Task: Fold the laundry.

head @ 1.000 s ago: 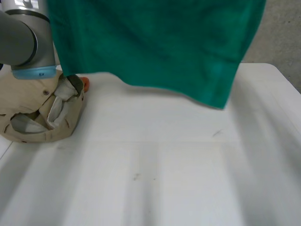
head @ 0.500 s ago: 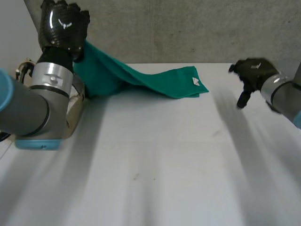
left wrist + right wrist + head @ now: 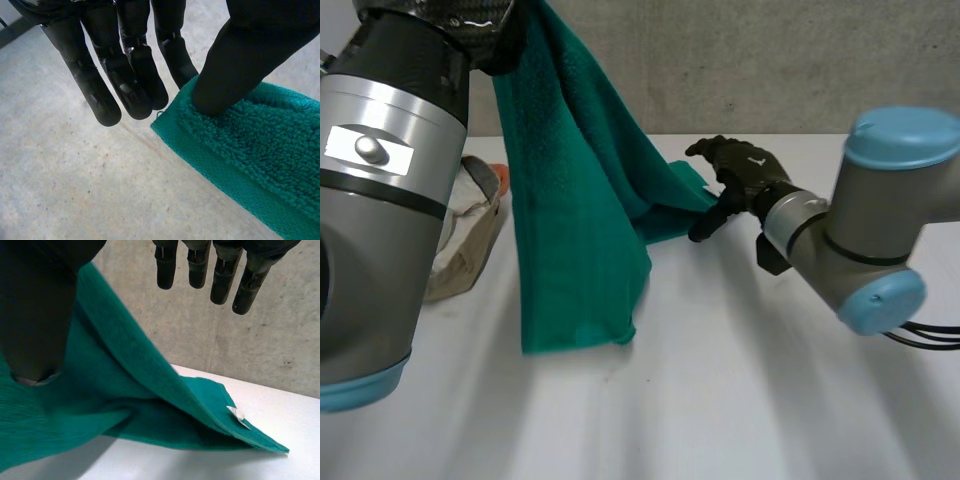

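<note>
My left hand (image 3: 485,30) is up in the upper left of the head view, with the dark green terry towel (image 3: 575,230) hanging from it. I take the height to be the point: the cloth is raised so that it drops straight and shows me its edges before any fold. In the left wrist view the thumb (image 3: 245,60) is pressed down on the towel's hemmed corner, pinning it against the tip of the index finger. The other three fingers (image 3: 130,75) run straight and close together just beside the cloth, not on it.

From that corner the towel falls down the left-centre of the frame, and its lower edge reaches the white worktop (image 3: 740,390). A second fold trails towards the middle, where my right hand (image 3: 745,172) meets it. I judge it is there to find the next corner. Its fingers (image 3: 200,265) are straight and spread, clear of the cloth. The thumb lies against the green pile, but nothing is pinched — the hand is open. Beyond its fingertips a small white tag (image 3: 235,413) marks a corner resting on the worktop.

A crumpled beige garment (image 3: 465,245) waits at the left edge, behind my left arm.
</note>
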